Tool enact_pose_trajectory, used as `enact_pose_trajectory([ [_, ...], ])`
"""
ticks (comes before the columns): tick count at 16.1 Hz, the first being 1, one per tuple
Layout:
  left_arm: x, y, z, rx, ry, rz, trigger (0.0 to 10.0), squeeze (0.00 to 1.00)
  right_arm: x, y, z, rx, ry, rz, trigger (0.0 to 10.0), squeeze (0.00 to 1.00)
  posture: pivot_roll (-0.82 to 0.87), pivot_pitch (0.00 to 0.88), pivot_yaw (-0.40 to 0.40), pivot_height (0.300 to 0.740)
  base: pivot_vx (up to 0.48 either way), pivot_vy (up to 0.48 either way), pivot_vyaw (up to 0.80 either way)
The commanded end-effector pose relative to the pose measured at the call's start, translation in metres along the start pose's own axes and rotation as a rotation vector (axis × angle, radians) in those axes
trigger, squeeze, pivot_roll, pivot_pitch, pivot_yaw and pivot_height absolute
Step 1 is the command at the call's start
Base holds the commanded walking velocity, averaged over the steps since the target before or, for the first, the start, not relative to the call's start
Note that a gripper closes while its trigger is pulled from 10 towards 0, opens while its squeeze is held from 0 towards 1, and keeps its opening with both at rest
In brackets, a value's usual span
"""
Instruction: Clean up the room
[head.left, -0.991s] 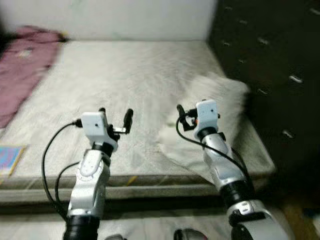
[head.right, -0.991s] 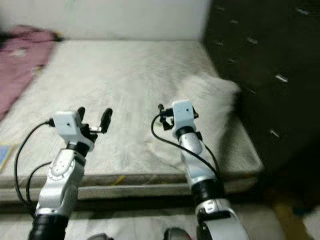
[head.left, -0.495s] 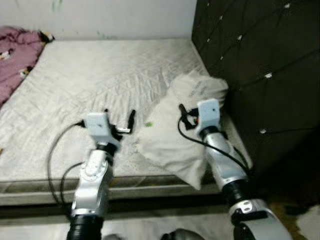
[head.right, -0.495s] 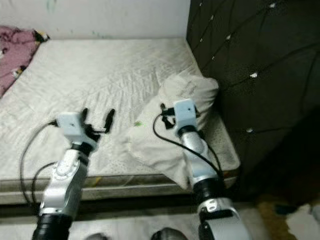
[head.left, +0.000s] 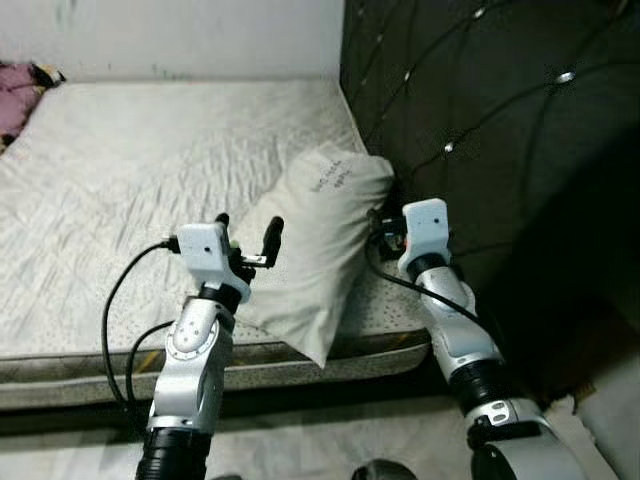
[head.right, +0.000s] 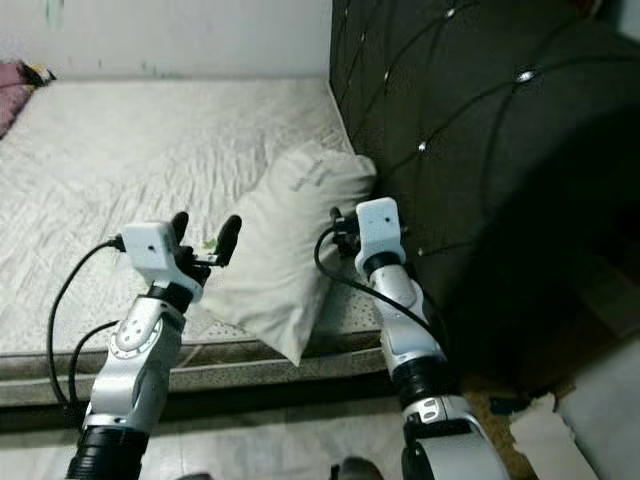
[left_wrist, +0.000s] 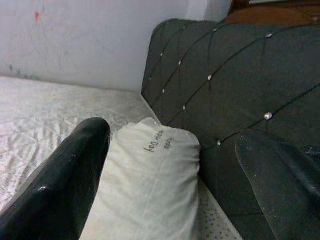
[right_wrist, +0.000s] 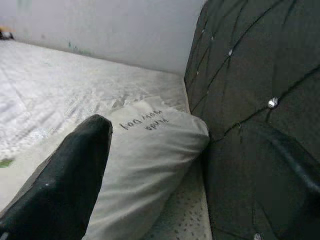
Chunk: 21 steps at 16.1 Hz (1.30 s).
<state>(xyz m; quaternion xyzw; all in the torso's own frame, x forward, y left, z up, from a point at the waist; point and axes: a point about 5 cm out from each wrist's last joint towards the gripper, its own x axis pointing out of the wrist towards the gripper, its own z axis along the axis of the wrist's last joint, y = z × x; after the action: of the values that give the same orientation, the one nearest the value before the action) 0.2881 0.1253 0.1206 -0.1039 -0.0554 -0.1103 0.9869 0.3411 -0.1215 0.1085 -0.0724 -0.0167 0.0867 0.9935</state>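
Note:
A white pillow (head.left: 315, 235) with handwriting on it lies on the bare grey mattress (head.left: 120, 170), leaning toward the dark tufted headboard (head.left: 480, 110). Its lower corner hangs over the mattress's front edge. My left gripper (head.left: 249, 222) is raised just left of the pillow, open, with nothing between its fingers. My right gripper (head.left: 378, 228) hovers at the pillow's right side, close to the headboard, also open and empty. The left wrist view looks past both fingers at the pillow (left_wrist: 150, 190).
A pink blanket (head.left: 15, 85) lies at the far left end of the mattress, by the white wall (head.left: 180, 35). A small green scrap (head.right: 208, 243) sits on the mattress near my left gripper. Pale floor and some litter (head.right: 500, 405) lie right of the bed.
The whole view has swung to the right, so the headboard now fills the right side and the pillow sits between my arms. Both arms hold the same raised pose.

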Motion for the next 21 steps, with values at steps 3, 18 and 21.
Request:
enact_pose_trajectory([
  [3, -0.002, 0.004, 0.003, 0.008, -0.011, -0.001, 10.0, 0.0, 0.003, 0.005, 0.005, 0.002, -0.016, 0.013, 10.0, 0.0, 0.05, 0.0, -0.003, 0.74, 0.264, 0.0, 0.0],
  [18, -0.001, 0.009, 0.0, 0.035, 0.006, 0.024, 10.0, 0.0, 0.005, 0.007, 0.004, -0.002, -0.015, 0.023, 10.0, 0.0, 0.05, 0.0, 0.0, 0.74, 0.214, 0.0, 0.0],
  [21, 0.001, 0.019, -0.003, 0.058, 0.028, 0.1, 10.0, 0.0, 0.007, 0.01, 0.003, -0.009, -0.001, 0.05, 10.0, 0.0, 0.06, 0.0, 0.002, 0.74, 0.0, 0.0, 0.0],
])
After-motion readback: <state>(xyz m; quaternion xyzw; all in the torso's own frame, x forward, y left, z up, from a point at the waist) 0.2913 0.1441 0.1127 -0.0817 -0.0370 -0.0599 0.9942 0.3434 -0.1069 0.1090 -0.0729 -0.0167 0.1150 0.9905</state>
